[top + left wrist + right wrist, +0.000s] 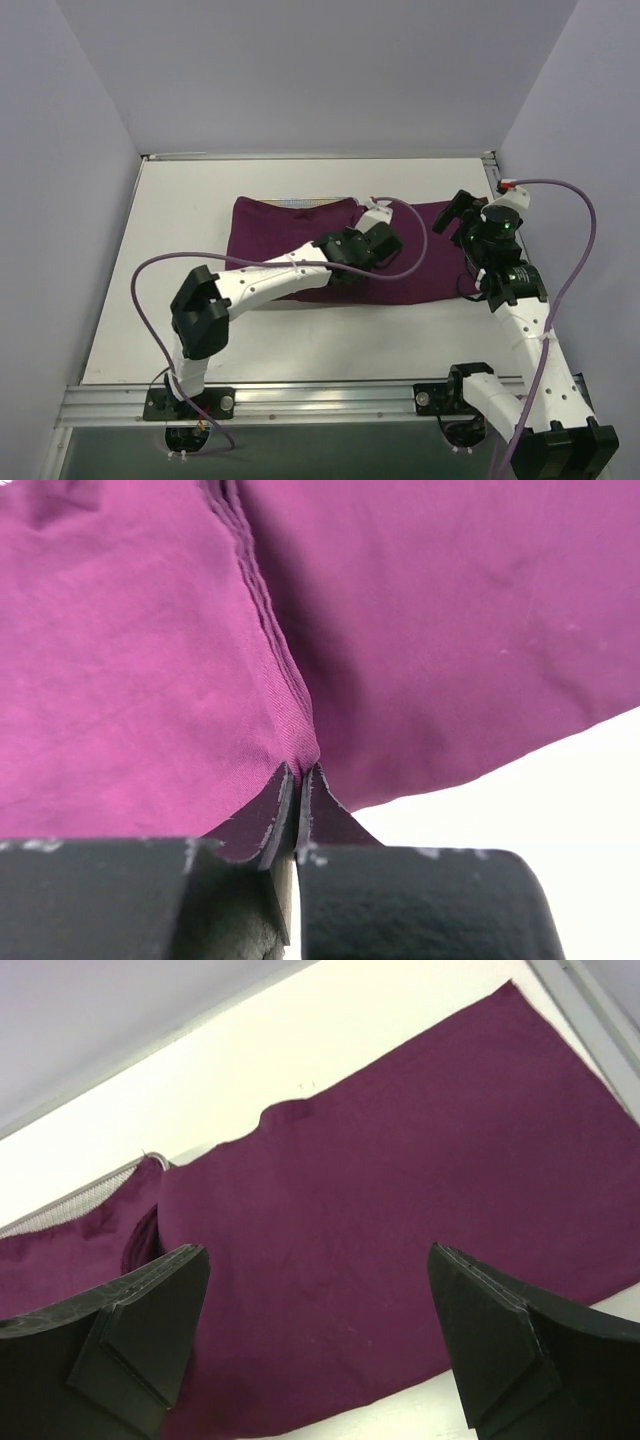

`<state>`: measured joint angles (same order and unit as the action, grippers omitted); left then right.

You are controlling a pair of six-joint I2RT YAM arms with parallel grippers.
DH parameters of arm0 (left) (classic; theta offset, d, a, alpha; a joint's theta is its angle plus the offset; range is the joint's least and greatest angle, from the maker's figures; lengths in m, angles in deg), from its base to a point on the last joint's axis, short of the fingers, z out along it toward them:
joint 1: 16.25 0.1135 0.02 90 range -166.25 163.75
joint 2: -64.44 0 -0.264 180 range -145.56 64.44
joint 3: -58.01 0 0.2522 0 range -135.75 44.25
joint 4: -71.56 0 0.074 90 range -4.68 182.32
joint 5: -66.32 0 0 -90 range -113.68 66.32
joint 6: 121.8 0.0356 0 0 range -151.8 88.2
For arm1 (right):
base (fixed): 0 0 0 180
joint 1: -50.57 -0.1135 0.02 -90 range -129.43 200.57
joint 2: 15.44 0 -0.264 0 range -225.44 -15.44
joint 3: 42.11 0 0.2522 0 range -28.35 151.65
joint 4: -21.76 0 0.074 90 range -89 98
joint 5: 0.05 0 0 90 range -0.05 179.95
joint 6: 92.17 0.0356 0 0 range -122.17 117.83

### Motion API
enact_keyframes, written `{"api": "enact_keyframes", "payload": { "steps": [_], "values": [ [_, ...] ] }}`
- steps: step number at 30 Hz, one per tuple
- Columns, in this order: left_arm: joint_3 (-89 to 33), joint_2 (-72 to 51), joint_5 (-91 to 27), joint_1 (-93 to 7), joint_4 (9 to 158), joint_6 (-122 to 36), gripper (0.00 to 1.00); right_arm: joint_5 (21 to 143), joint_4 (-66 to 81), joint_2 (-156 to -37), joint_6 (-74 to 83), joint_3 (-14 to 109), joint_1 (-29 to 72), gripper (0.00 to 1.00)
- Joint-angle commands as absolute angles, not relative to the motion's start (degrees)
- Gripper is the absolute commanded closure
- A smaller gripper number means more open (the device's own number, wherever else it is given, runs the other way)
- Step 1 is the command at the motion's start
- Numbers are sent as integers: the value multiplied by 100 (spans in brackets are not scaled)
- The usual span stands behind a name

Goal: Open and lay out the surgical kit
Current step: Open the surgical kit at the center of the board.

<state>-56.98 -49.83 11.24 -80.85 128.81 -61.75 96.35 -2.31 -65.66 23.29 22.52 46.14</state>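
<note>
So at this point the job looked barely under way to me. The purple cloth wrap (270,235) sat in the middle of the desk (200,330), a bit toward the far side, and most of it was draped over the kit rather than spread out. The one bit that looked done was the right side, where a flap lay flat on the desk in the right wrist view. The left end effector (298,780) was pinched tight on a ridge of the wrap near its front edge, with stacked folds of cloth running away from the fingertips, so my guess was the next flap was about to get peeled back. The right end effector (315,1260) was spread wide over the right flap with nothing in it, and it didn't look like it was touching the cloth. As for containers, the only one was the wire-mesh tray (80,1200), and all I could see of it was a sliver of silver edge poking out from under the wrap at the far side. What was inside it I couldn't tell, since the cloth hid everything, and no instruments showed in any view. So I'd say what was left was opening the rest of the flaps, exposing the tray, then setting out whatever was in it.
</note>
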Motion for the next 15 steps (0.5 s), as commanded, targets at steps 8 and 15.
{"api": "enact_keyframes", "payload": {
  "steps": [8, 15],
  "values": [
    [-4725, -2822, -617, -5613, 12889, -6168, 98, 8645, 413, -7599, 2174, 2368, 4626, 5],
    [-4408, -1414, -347, -1748, 14374, -5896, 98, 7775, 239, -8741, 2656, 3236, 4504, 7]
  ]
}}
